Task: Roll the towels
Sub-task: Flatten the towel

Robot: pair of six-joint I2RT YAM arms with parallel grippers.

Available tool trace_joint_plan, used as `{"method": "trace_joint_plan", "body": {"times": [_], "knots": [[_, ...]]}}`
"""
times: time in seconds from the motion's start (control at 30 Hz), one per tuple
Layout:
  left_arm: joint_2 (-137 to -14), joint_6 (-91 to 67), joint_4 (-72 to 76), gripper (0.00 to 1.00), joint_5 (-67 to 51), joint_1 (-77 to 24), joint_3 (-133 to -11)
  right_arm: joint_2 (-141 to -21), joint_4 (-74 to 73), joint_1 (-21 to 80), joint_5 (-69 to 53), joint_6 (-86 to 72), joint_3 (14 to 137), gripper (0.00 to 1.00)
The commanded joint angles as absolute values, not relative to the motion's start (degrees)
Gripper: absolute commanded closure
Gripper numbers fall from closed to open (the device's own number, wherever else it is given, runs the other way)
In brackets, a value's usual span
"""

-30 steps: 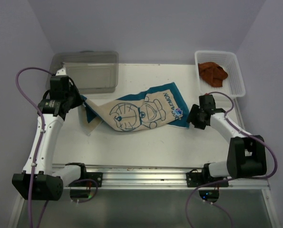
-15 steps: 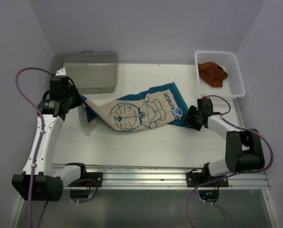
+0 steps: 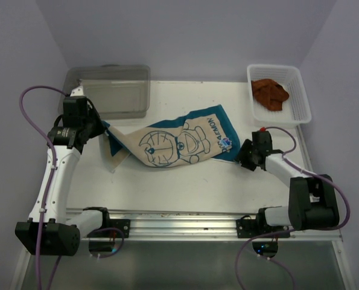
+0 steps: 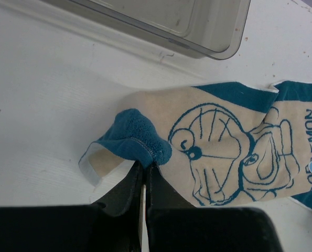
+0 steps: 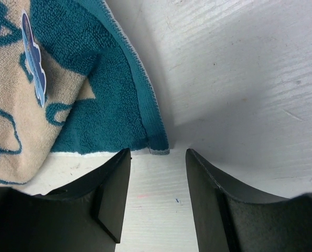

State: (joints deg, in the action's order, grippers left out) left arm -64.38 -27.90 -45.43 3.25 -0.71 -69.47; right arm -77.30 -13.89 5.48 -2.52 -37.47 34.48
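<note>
We see the cream towel (image 3: 179,142), blue-edged with a blue cartoon drawing, spread diagonally. Its bunched blue corner is pinched between our left fingers (image 4: 125,190), and its far corner lies just ahead of our parted right fingers (image 5: 113,195). The rust-brown towel (image 3: 270,93) lies crumpled well beyond them.

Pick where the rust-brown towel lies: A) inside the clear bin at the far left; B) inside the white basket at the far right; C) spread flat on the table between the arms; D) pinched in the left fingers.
B: the top view shows the rust-brown towel bunched inside the white basket at the table's far right corner.
</note>
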Motion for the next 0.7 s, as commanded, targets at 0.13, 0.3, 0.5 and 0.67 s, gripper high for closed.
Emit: {"method": "trace_joint_plan", "body": {"times": [0.13,0.3,0.5,0.67], "knots": [[-63.2,-27.9,-43.4,1.0,2.9,-0.4,-69.1,-81.3,-10.9,8.0,-4.0,-41.2,33.5,0.55],[-63.0,-27.9,-43.6,1.0,2.9,-0.4,-69.0,-81.7,-12.0,9.1,-1.4,-41.8,36.0,0.95],[-63.2,-27.5,-43.9,1.0,3.7,-0.4,-69.8,-71.8,-23.5,8.9,6.3,-37.8,43.9,1.0],[-64.9,-28.6,-43.4,1.0,4.0,-0.4,-74.9,-66.4,-30.9,7.4,11.7,-31.9,53.7,1.0]]}}
